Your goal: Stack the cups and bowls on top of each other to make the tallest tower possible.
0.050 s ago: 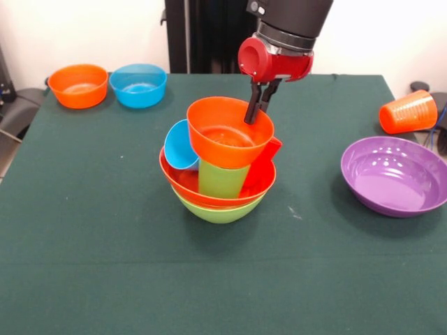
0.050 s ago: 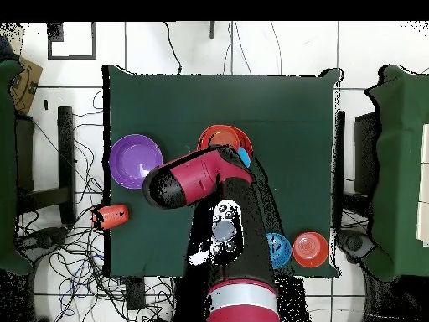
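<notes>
The tower stands mid-table on a large lime green bowl (image 1: 220, 211) with an orange-red bowl (image 1: 183, 185) nested in it. Inside stand a light blue cup (image 1: 180, 146), a lime green cup (image 1: 222, 180) and a red cup (image 1: 264, 164). A small orange bowl (image 1: 223, 136) rests slightly tilted on the green cup. My gripper (image 1: 255, 112) comes down from above, shut on that bowl's far rim. Overhead, the arm covers the gripper; the tower (image 2: 224, 138) and blue cup (image 2: 244, 157) show beside it.
A large purple bowl (image 1: 394, 174) (image 2: 136, 161) sits at the right, with an orange cup (image 1: 408, 112) (image 2: 111, 215) on its side behind it. A small orange bowl (image 1: 78, 85) (image 2: 310, 249) and a small blue bowl (image 1: 139, 84) (image 2: 278, 250) stand at the far left corner.
</notes>
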You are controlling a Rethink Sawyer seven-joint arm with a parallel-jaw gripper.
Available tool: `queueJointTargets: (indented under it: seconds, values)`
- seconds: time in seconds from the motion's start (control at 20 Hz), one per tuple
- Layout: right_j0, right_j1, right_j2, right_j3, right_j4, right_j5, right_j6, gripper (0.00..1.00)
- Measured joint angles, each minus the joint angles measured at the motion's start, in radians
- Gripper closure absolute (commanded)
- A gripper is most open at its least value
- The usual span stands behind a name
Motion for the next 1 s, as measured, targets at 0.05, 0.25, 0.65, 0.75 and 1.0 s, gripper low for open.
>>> queueJointTargets:
  seconds: [0.05, 0.25, 0.65, 0.75, 1.0]
  values:
    - [0.0, 0.0, 0.0, 0.0, 0.001, 0.0, 0.0, 1.0]
    - [0.0, 0.001, 0.0, 0.0, 0.004, 0.0, 0.0, 0.0]
    - [0.0, 0.008, 0.0, 0.0, 0.005, 0.0, 0.0, 0.0]
    - [0.0, 0.008, 0.0, 0.0, 0.005, 0.0, 0.0, 0.0]
    - [0.0, 0.008, 0.0, 0.0, 0.008, 0.0, 0.0, 0.0]
